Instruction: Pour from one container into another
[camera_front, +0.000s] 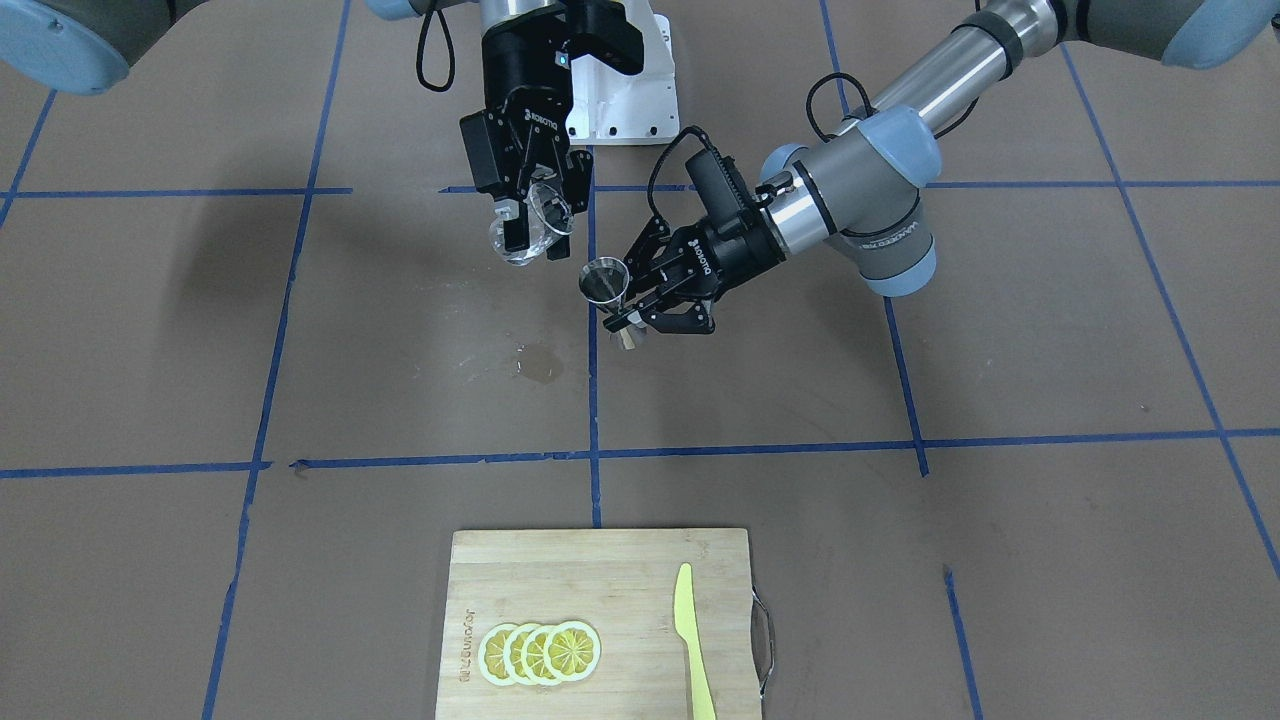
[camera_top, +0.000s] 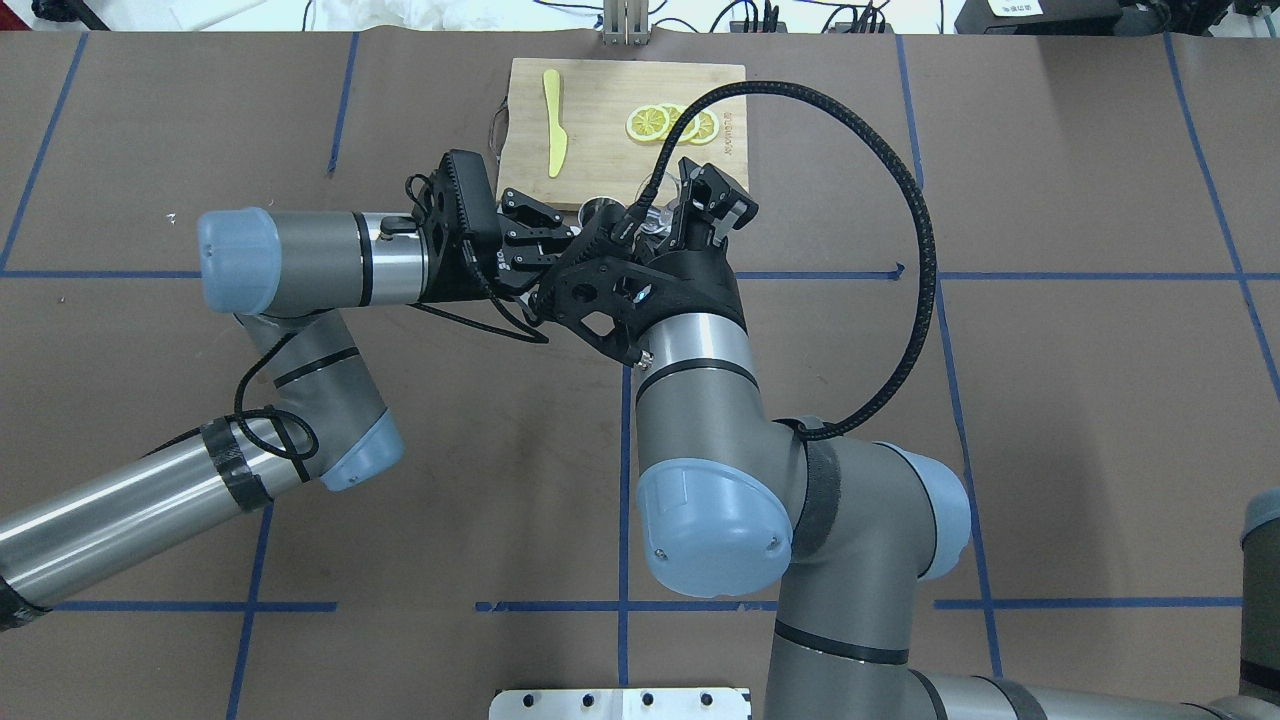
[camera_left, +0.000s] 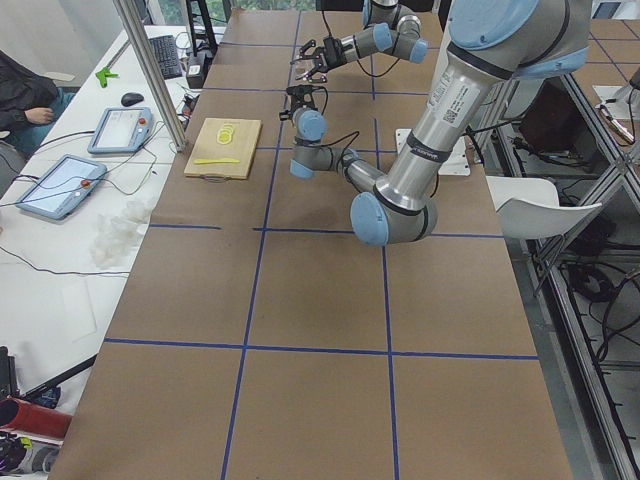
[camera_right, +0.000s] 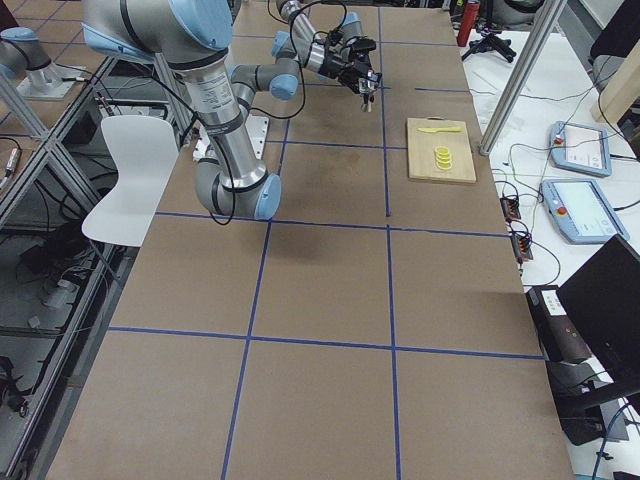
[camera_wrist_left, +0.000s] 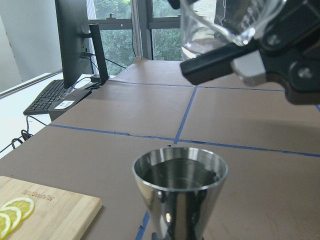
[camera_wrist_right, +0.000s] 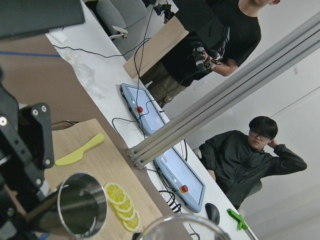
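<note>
Small clear rounded glass cup (camera_front: 528, 232) tipped near the jigger: the pour is in hand.
The right gripper (camera_front: 537, 218) clamps the cup in the air, mouth leaning toward the silver-grey hourglass metal jigger (camera_front: 604, 279), which the left gripper (camera_front: 628, 318) pinches near its waist (upright, above the brown table (camera_front: 900, 500)). The next move likely calls for carrying the jigger away from the cup, while the cup stays put.

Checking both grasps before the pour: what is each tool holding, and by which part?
Right tool holds the glass cup by its side wall; left tool holds the jigger by its lower half.
</note>
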